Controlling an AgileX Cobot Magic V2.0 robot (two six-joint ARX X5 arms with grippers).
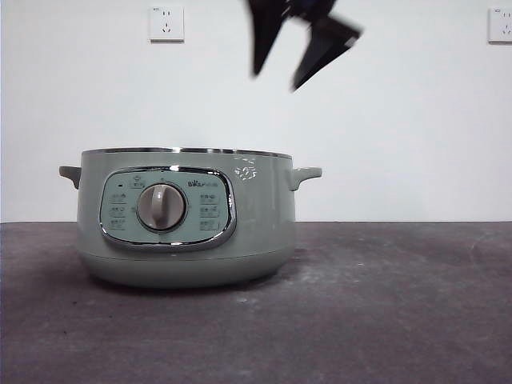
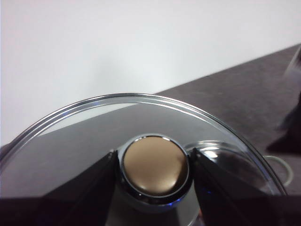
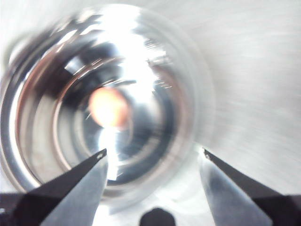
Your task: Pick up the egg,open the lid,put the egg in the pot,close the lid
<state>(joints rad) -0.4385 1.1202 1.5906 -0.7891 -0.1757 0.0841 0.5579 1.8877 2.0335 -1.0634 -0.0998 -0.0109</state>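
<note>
The sage-green pot (image 1: 184,232) stands uncovered, left of the table's middle. In the right wrist view the egg (image 3: 109,107) is a blurred orange oval on the shiny inner floor of the pot (image 3: 47,94). My right gripper (image 3: 153,153) is open and empty. It also appears as (image 1: 300,60), hanging above the pot's right side. My left gripper (image 2: 153,160) is shut on the round knob (image 2: 154,168) of the lid (image 2: 94,132) and holds it up, away from the pot and outside the front view.
The dark grey table (image 1: 384,304) stretches to the right of the pot. Behind it is a white wall with two sockets (image 1: 166,23) (image 1: 500,24). A dark blur (image 2: 291,127) shows at the edge of the left wrist view.
</note>
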